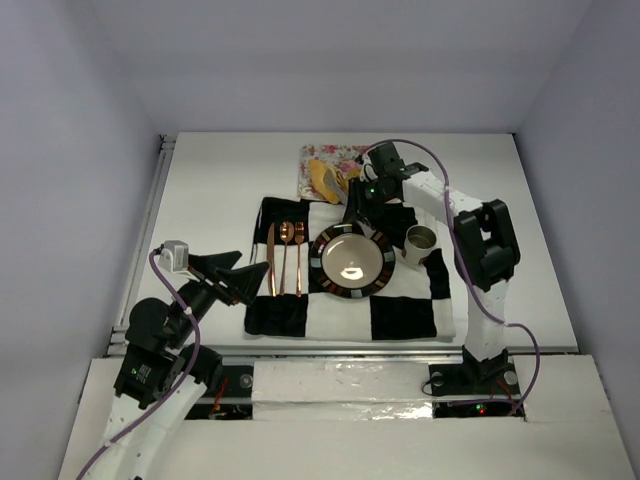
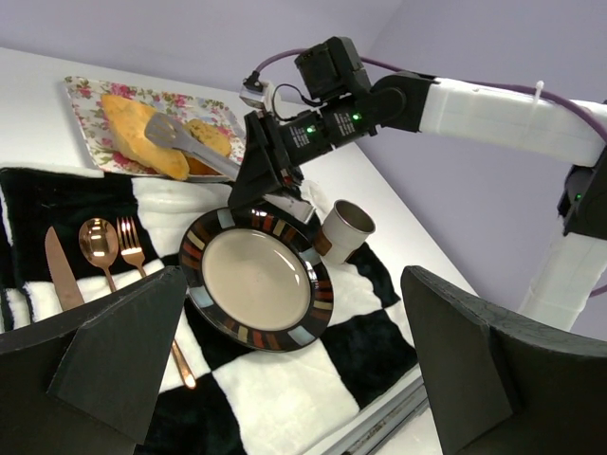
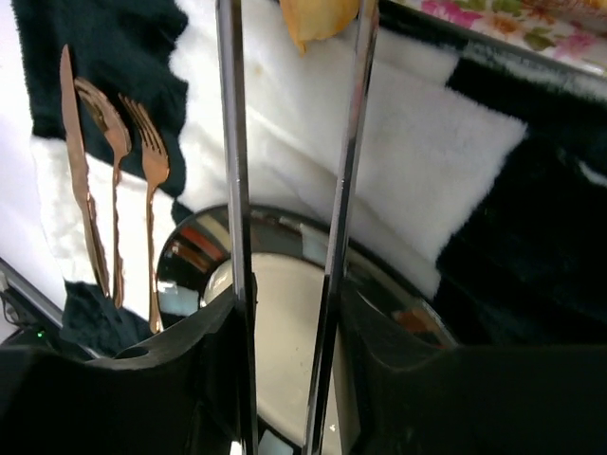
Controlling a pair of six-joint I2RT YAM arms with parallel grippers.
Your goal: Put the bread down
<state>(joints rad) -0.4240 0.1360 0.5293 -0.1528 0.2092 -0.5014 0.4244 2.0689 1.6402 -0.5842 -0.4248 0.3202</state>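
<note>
Between the right gripper's (image 3: 289,308) fingers run the two steel arms of a pair of tongs (image 3: 233,142), so that gripper is clamped on the tool, not on the food. The arms stand a narrow gap apart, and at their far end the tip of the pale wedge (image 3: 318,17) of bread sits between them. From the left wrist, a tong blade lies against the wedge's upper side while it rests on or just above the floral tray (image 2: 85,95); I cannot tell which. The browner chunk (image 2: 211,138) is just beside it. The main risk, as I judge it, is the bite: the tongs seem to catch the wedge near one end, so its longer part could swing down, pivot out of the blades and drop onto the checked cloth (image 2: 285,398) short of the plate (image 2: 318,284). A harder squeeze could crush or tear soft bread, and the thin arms could twist in the fingers. Dragging instead of lifting might shove the browner chunk toward the tray's edge. The cup (image 2: 346,227) stands touching or nearly touching the plate's rim, below the right forearm, and a low carry could tip it. The left gripper (image 2: 285,379) hangs wide open near the cutlery (image 2: 100,251), well clear.
</note>
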